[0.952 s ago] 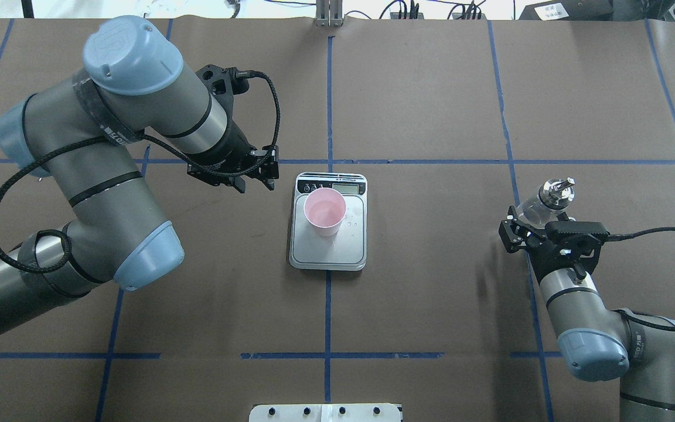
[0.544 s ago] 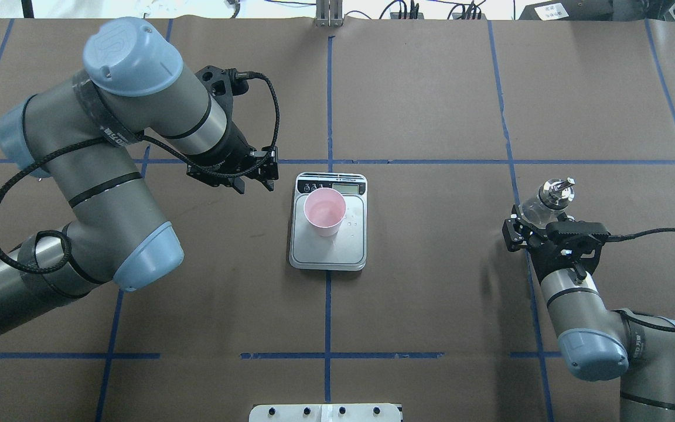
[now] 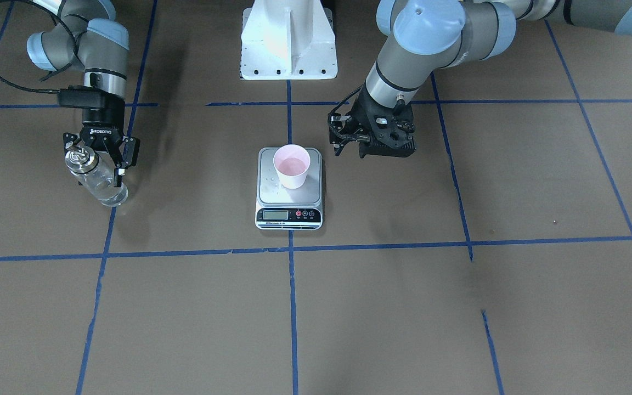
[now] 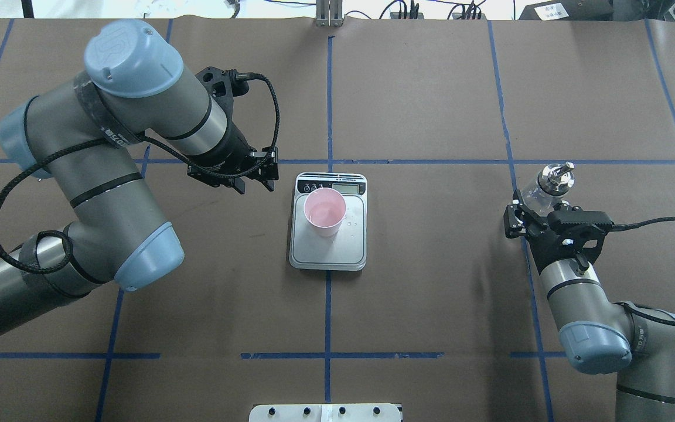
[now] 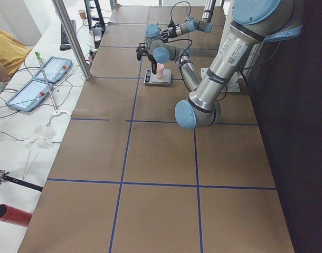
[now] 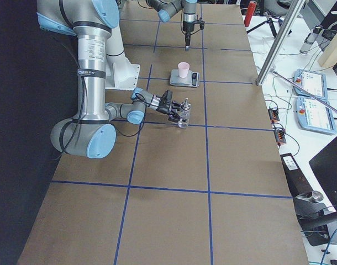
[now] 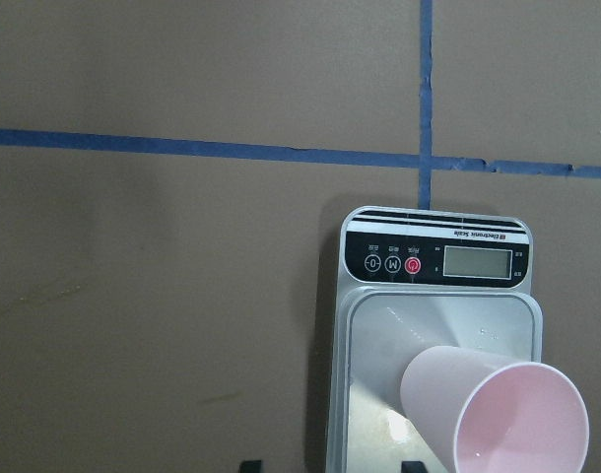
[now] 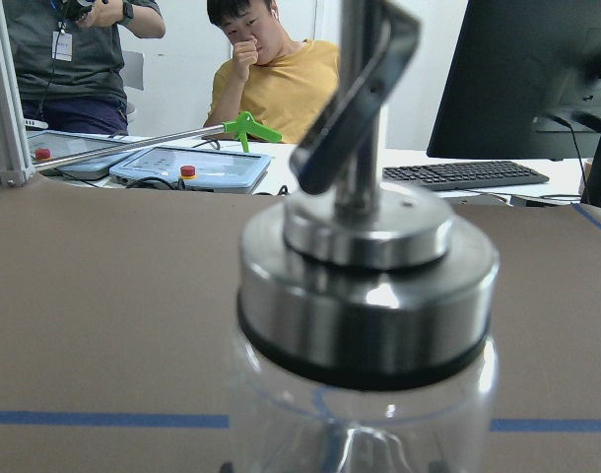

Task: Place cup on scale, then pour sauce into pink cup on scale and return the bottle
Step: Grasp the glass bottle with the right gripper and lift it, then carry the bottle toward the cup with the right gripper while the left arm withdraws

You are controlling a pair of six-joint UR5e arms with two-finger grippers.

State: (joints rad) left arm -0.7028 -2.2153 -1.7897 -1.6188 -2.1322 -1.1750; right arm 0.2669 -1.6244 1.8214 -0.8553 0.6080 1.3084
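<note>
The pink cup (image 4: 325,212) stands upright on the silver scale (image 4: 328,252) at the table's middle, with a little clear liquid in it (image 3: 292,164). Small droplets lie on the platform beside it. My left gripper (image 4: 255,185) is open and empty, hovering just left of the scale; its wrist view shows the cup (image 7: 498,414) and the scale's display (image 7: 478,261). My right gripper (image 4: 535,210) is shut on the clear glass bottle (image 4: 541,196) with the silver spout cap (image 8: 365,246), upright and low over the table at the right (image 3: 99,181).
Blue tape lines grid the brown table cover. The white robot base (image 3: 288,38) sits at the near table edge. Two people (image 8: 276,79) are beyond the far table edge, with pendants and a monitor (image 8: 537,79) there.
My right gripper has carried the bottle a little farther from the robot's base. The left arm, cup and scale have barely moved.
</note>
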